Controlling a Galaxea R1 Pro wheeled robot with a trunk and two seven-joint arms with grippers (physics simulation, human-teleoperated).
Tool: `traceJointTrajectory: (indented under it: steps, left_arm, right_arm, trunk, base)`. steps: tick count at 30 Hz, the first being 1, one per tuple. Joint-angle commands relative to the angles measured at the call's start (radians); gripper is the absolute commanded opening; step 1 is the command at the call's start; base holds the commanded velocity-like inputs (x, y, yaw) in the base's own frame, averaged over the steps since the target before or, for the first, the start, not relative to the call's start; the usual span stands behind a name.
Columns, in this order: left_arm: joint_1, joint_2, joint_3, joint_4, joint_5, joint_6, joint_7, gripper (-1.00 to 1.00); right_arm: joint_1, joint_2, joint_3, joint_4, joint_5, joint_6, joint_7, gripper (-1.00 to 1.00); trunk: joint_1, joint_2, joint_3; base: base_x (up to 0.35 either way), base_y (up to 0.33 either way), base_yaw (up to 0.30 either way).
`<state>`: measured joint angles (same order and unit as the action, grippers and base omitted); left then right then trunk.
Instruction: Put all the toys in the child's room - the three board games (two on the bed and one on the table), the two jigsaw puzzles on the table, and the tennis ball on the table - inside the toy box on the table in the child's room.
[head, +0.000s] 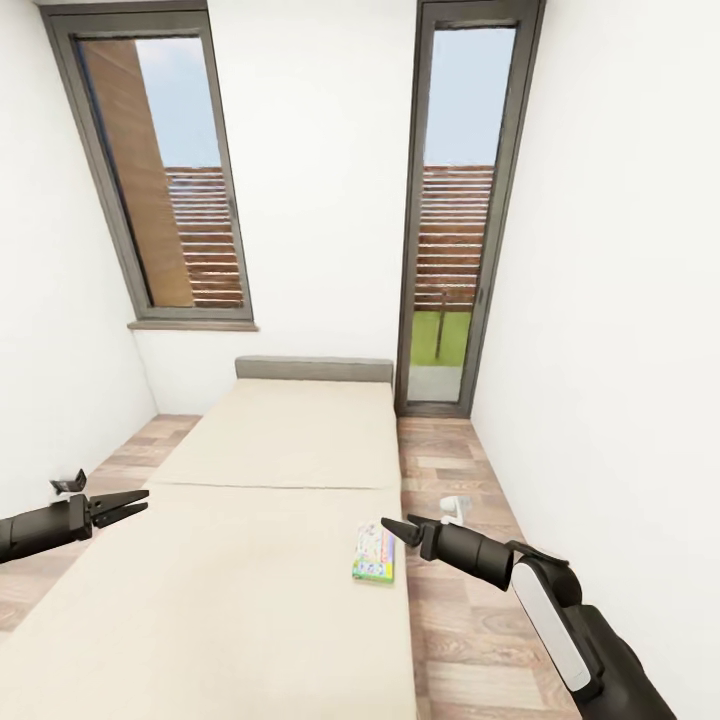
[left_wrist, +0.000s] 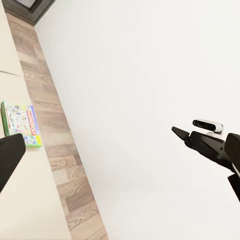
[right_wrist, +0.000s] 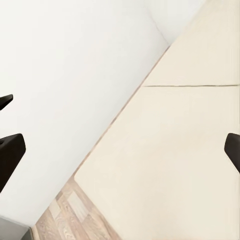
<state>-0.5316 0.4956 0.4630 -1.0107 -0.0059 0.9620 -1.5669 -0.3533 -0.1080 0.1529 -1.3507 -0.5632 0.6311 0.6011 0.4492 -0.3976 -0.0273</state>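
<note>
resting flat board game (head: 374, 555) on matte bed (head: 250, 540)

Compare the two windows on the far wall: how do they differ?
The left window starts at a sill above the floor; the right window reaches down to the floor. The left one is wider, the right one narrower. The left one shows a brown panel, the right one some green ground. Both have dark frames and show sky and slatted fencing.
</note>
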Motion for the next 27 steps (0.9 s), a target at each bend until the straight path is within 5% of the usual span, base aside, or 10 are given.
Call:
traceJointTrajectory:
  steps: [1, 27]
  left_arm:
    - [-0.001, 0.0, 0.0, 0.0, -0.001, 0.011, -0.004, 1.0]
    - [-0.001, 0.0, 0.0, 0.0, -0.002, 0.012, -0.004, 1.0]
  right_arm:
    - [-0.001, -0.001, 0.001, -0.001, -0.007, 0.006, -0.002, 1.0]
    - [-0.001, 0.001, 0.002, 0.003, -0.007, 0.006, -0.009, 1.0]
  trunk:
    - [0.001, -0.002, -0.002]
    - [0.001, -0.002, -0.002]
  base:
    - [0.05, -0.027, -0.013]
    - [0.117, -0.003, -0.001]
